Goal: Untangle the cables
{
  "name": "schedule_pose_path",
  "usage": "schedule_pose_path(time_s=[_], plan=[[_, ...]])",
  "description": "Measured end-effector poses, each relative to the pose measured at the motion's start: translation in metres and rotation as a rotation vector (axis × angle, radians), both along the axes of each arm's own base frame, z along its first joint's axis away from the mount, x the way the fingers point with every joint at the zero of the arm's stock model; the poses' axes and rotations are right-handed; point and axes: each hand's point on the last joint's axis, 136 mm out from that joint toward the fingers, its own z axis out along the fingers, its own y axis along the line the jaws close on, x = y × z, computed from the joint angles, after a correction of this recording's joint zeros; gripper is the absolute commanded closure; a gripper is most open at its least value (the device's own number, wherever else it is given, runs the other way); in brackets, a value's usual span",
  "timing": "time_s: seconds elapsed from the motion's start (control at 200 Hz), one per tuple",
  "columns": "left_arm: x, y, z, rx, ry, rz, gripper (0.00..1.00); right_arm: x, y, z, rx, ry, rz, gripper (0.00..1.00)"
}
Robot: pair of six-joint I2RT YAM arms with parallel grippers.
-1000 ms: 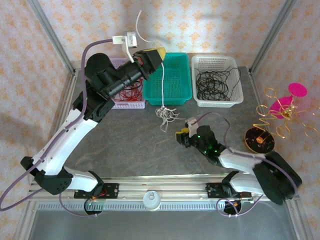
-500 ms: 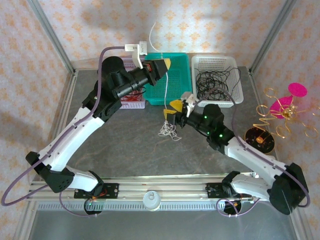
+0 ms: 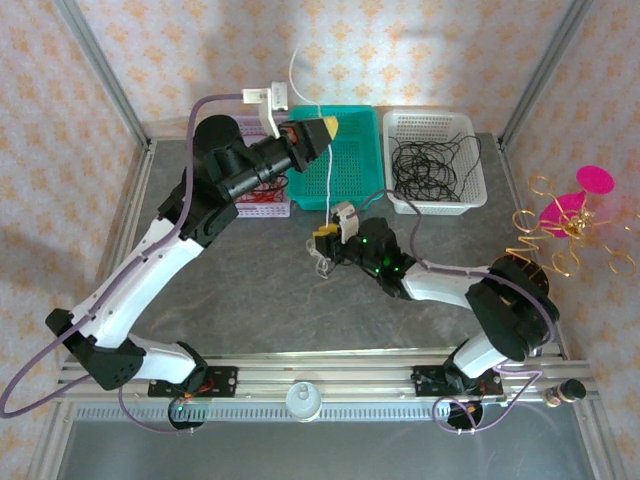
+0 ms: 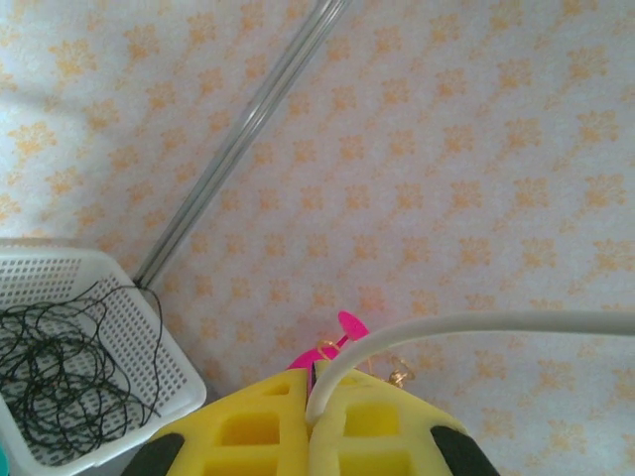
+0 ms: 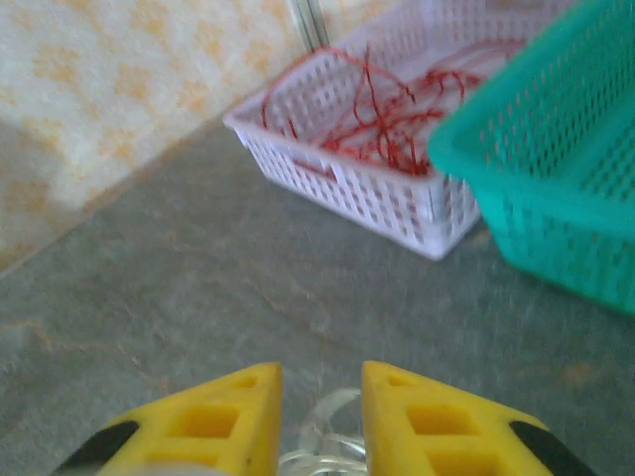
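White cable (image 4: 466, 322) is clamped in my left gripper (image 4: 310, 402), up high so it hangs straight. My right gripper (image 5: 319, 382) has its fingers apart around the curly end (image 5: 322, 441), in the middle of the top view.

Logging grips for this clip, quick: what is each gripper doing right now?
Left gripper: shut on the white cable.
Right gripper: jaws slightly apart around white cable loops; whether it grips cannot be told.

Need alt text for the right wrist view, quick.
The right gripper hangs low over the grey table, its yellow jaws a little apart with loops of white cable between them. Beyond stand a pale basket of red cables and, right, a teal basket.
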Motion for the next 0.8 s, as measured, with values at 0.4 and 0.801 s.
schedule_pose_path(time_s=[0.4,0.801], plan=[[-0.029,0.028,0.111,-0.082,-0.216,0.052,1.0,-0.025,-0.038,-0.08,-0.111,0.128,-0.079,0.77],[-0.001,0.029,0.128,-0.067,-0.281,0.112,1.0,-0.031,-0.065,-0.077,-0.13,0.139,-0.18,0.57]])
